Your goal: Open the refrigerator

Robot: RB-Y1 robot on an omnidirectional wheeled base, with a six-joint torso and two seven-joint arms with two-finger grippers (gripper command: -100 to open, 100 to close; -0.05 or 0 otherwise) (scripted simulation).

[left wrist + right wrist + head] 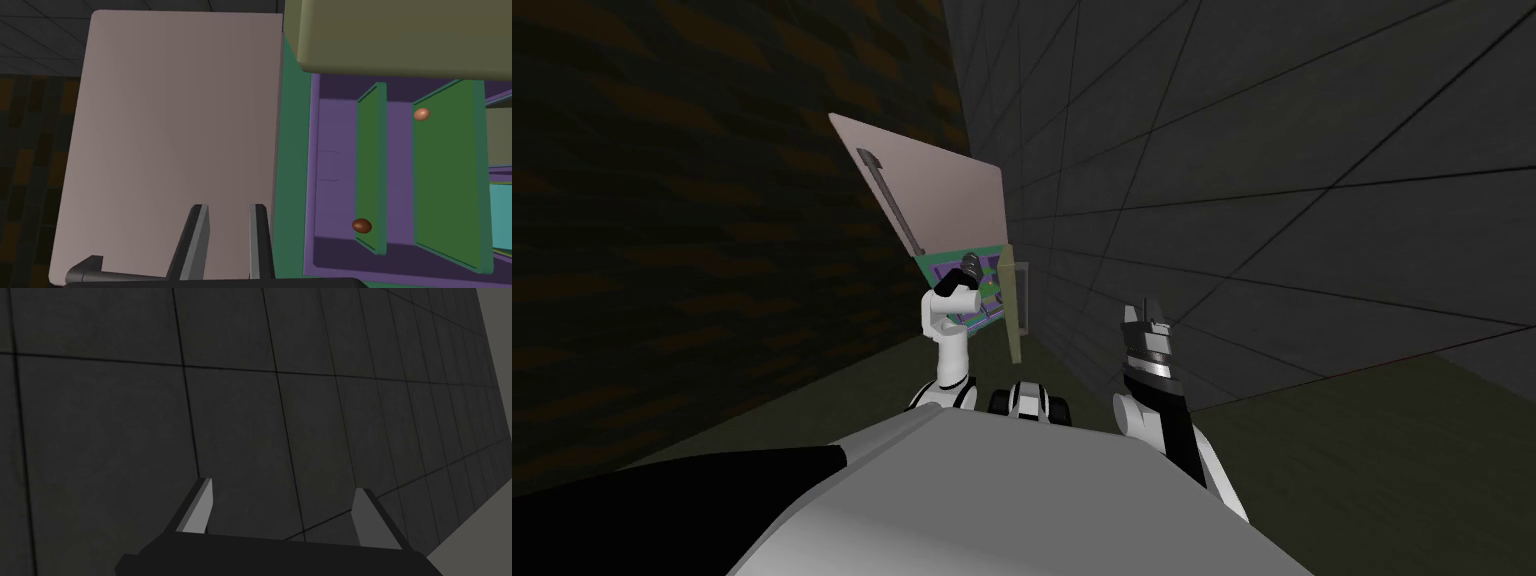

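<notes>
Dark tiled wall (1262,150) runs at 2 o'clock; the refrigerator (992,278) at 12 o'clock has its pinkish door (942,190) swung open. Left gripper (228,207) is before the door, fingers nearly together and empty; right gripper (282,493) has its fingers spread.

Pinkish-beige refrigerator door (175,125), purple interior (335,150), green shelves (445,175)

In the refrigerator (294,165), against its purple inner wall (335,150), the narrower green shelf (369,160) carries a dark brown egg (361,226) near one end. The wider green shelf (442,175) beside it carries a pale tan egg (421,114) close to the opposite end, well apart from the brown one.
</notes>
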